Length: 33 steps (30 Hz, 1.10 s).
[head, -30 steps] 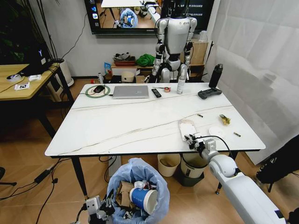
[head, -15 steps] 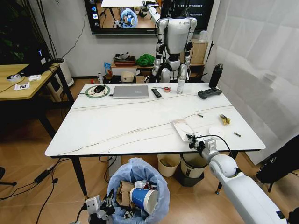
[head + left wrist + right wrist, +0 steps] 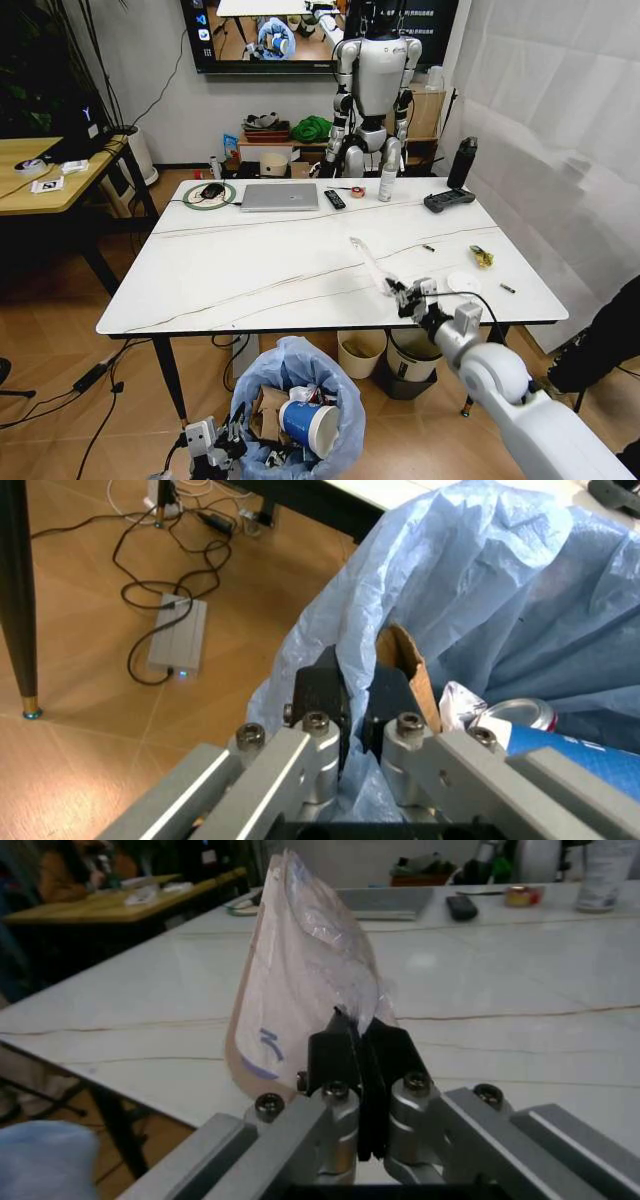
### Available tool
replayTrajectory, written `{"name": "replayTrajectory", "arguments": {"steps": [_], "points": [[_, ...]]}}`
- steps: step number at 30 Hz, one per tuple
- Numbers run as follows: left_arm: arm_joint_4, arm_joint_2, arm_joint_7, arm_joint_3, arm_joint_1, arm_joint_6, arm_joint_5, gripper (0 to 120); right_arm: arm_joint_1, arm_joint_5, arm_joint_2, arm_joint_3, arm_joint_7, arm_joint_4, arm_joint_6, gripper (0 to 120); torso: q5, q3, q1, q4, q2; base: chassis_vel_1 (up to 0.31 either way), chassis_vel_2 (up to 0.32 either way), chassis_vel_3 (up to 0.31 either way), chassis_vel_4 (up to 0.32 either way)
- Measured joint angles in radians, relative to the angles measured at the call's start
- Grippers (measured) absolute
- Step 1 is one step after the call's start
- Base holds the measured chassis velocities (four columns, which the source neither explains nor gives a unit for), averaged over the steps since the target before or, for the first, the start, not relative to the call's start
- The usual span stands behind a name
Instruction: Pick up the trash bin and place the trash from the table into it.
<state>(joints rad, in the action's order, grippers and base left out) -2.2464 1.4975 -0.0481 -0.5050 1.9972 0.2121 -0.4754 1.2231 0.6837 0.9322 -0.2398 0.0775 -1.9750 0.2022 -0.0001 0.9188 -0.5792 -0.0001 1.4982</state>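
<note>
Since a second ago the flat white packet (image 3: 370,262) has been raised from lying on the table (image 3: 250,270) to standing on edge, and the right gripper (image 3: 409,296) has been lifted and drawn slightly inward with it.

The table is largely bare along the near side; at its far edge a silver laptop (image 3: 279,196), a black remote (image 3: 335,199) and a dark controller (image 3: 449,201) are set, well apart from the work. The trash bin (image 3: 296,410) is held below the table's near edge by the left gripper (image 3: 352,703), whose fingers are closed on the rim and the crinkly blue bag; a blue-white paper cup (image 3: 306,425) and brown cardboard (image 3: 407,667) already lie inside.

The packet is pinched at its lower corner between the fully closed fingers of the right gripper. It is judged light, thin and fairly stiff, so a hold near a corner keeps it sticking straight out; slipping is a risk if the grip loosens. A small white plate (image 3: 463,282) lies just beside the gripper on the table, and small scraps, a yellow one (image 3: 483,257) among them, are scattered further right. The table edge stands between packet and bin, so the packet would need to be carried out over the edge before release.
</note>
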Motion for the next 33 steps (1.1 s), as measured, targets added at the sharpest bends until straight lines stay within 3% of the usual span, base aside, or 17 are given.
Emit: {"name": "replayTrajectory", "arguments": {"steps": [4, 10, 22, 33], "points": [[-0.003, -0.005, 0.000, -0.007, 0.000, 0.002, -0.007, 0, 0.087, 0.106, -0.056, 0.021, 0.065, -0.162, -0.039, 0, -0.0002, 0.000, 0.000, -0.0002, 0.000, 0.000, 0.000, 0.000, 0.000], [-0.012, -0.009, 0.001, -0.019, 0.000, 0.010, -0.014, 0, 0.075, 0.154, -0.090, 0.065, 0.138, -0.229, -0.057, 0, 0.0001, 0.000, 0.000, 0.0002, 0.000, 0.000, 0.000, 0.000, 0.000], [-0.042, -0.043, -0.003, -0.039, -0.004, 0.040, -0.040, 0, 0.001, 0.090, -0.206, 0.225, 0.306, -0.181, -0.076, 0, 0.0001, 0.000, 0.000, 0.0002, 0.000, 0.000, 0.000, 0.000, 0.000], [-0.048, -0.040, -0.004, -0.042, -0.004, 0.045, -0.046, 0, -0.034, 0.063, -0.242, 0.265, 0.388, -0.163, -0.081, 0, 0.0001, 0.000, 0.000, 0.0001, 0.000, 0.000, 0.000, 0.000, 0.000]]}}
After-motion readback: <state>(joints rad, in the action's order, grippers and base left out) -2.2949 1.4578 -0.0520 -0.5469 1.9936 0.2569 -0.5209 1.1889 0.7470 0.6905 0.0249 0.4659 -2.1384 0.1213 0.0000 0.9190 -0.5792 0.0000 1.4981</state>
